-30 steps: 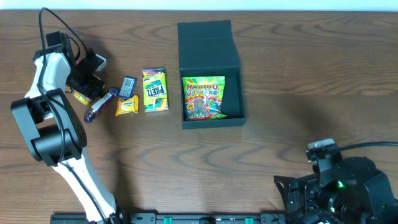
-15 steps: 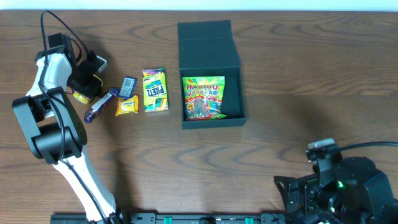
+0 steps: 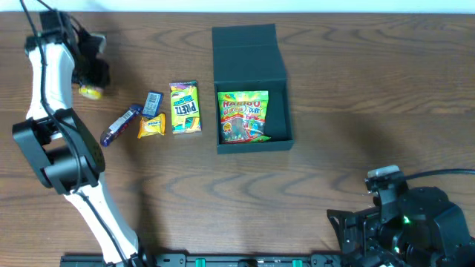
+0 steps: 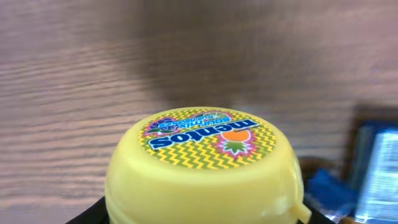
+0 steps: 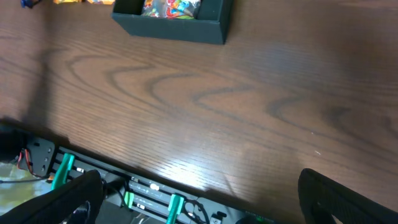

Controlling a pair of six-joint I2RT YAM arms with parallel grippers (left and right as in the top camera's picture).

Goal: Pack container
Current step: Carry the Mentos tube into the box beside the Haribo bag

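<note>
The black box (image 3: 252,144) stands open at the table's middle, its flap lid (image 3: 247,50) laid back, a colourful gummy bag (image 3: 243,115) inside. It also shows in the right wrist view (image 5: 168,25). My left gripper (image 3: 92,83) is shut on a yellow Mentos tub (image 3: 90,92), lifted at the far left; the tub fills the left wrist view (image 4: 202,165). My right gripper (image 5: 199,199) is open and empty near the front right edge.
A yellow Piletz packet (image 3: 185,107), a small yellow packet (image 3: 151,126), a blue packet (image 3: 153,101) and a purple bar (image 3: 119,125) lie in a row left of the box. The table's front rail (image 5: 149,196) is under the right gripper.
My left gripper has risen and moved toward the far edge with the yellow tub in it, away from the purple bar. The right arm has not moved.
</note>
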